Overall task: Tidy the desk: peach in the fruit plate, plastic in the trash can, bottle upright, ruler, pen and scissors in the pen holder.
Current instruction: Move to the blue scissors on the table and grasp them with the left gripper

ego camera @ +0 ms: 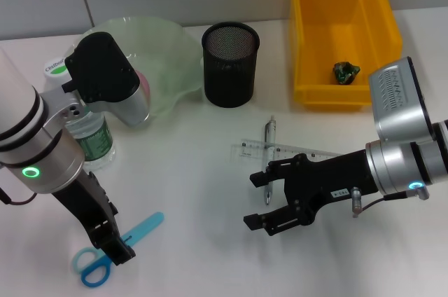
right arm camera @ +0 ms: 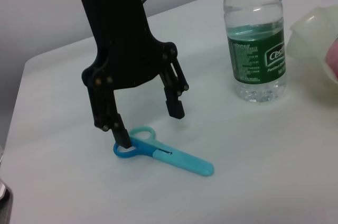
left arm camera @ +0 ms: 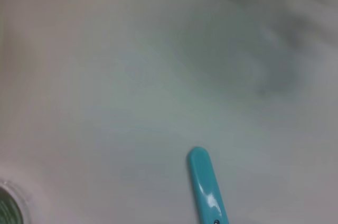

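The blue scissors (ego camera: 133, 237) lie flat near the front left, also visible in the right wrist view as scissors (right arm camera: 174, 156). My left gripper (ego camera: 112, 244) (right arm camera: 148, 123) hangs open over their handles, one finger (right arm camera: 120, 135) at the handle ring. The bottle (ego camera: 96, 141) stands upright beside the left arm. A pen (ego camera: 269, 136) and a clear ruler (ego camera: 294, 150) lie mid-table. My right gripper (ego camera: 253, 200) is open, low, just beside the pen's near end. The peach (ego camera: 144, 84) shows pink in the green fruit plate (ego camera: 168, 45), mostly hidden by my left arm. Crumpled green plastic (ego camera: 345, 71) lies in the yellow bin (ego camera: 311, 45).
The black mesh pen holder (ego camera: 230, 64) stands upright between the plate and the bin. In the left wrist view the scissors' sheath tip (left arm camera: 206, 187), the bottle's edge (left arm camera: 8, 208), one end each of the pen and ruler, and bare table show.
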Robot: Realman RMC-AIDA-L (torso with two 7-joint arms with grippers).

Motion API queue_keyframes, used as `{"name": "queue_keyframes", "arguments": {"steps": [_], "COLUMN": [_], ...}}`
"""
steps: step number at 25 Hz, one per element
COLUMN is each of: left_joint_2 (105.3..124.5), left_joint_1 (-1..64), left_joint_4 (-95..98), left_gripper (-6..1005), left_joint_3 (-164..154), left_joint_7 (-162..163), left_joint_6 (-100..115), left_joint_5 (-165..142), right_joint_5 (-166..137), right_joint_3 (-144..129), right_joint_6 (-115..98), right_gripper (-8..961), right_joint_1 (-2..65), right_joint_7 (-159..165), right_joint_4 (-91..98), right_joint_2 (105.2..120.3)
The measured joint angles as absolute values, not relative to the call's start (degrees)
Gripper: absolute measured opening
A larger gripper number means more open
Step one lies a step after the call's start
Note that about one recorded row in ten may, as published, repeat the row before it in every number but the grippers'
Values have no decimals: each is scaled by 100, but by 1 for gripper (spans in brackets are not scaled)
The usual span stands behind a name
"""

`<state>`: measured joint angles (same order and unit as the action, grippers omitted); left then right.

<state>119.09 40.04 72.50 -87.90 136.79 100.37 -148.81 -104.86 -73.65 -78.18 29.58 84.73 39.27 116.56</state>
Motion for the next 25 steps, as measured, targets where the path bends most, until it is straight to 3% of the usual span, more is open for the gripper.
{"name": "queue_keyframes", "arguments": {"steps": [25], "left_joint_2": [11909], "left_joint_1": [4035], "left_joint_4": [6849], "left_gripper": [811], "left_joint_3": [-8842], "left_joint_7": [13543], "left_joint_6": [9832], "left_joint_5": [-14880], "right_joint_5": [-10485], "right_joint_3": [-7365], "right_joint_6": [-7742], "right_gripper": [828], "right_joint_1": [2974], "right_joint_7": [8539], "right_joint_4": [3929], "right_joint_2": [11669]}}
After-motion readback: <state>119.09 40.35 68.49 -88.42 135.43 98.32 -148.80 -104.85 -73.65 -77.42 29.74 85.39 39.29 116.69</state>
